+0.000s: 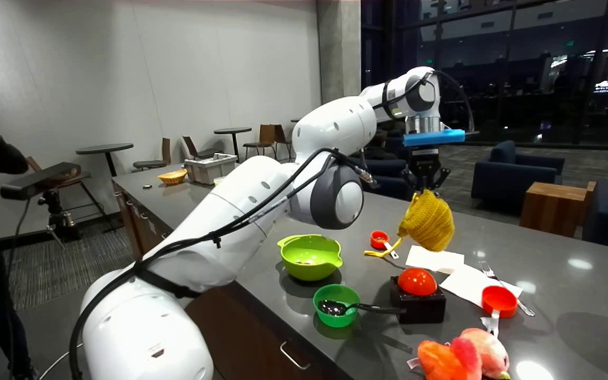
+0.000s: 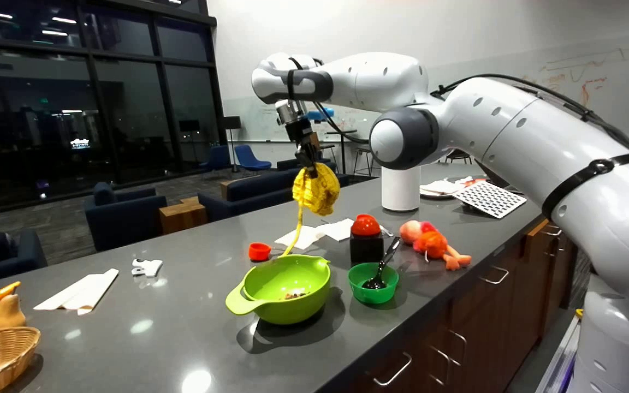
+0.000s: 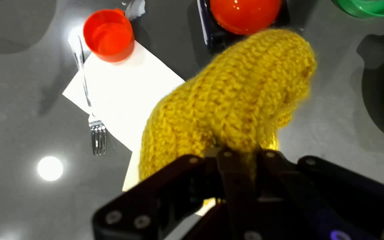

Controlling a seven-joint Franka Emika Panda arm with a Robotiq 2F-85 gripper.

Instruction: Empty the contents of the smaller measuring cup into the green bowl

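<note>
dark windows [image 2: 47, 109] rise beyond the glossy counter [image 2: 183, 295] and green bowl [image 2: 290, 310].

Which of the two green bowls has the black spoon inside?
The smaller dark-green bowl: the black spoon leans in it, whereas the wide lime-green bowl shows no spoon.

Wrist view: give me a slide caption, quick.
Hand gripping yellow knitted item above gray countertop with fork and larger red measuring cup.

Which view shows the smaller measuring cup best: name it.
An exterior view, where the smaller measuring cup shows its contents and white handle. In an exterior view showing its red side, I can make out neither. The wrist view doesn't show it.
</note>
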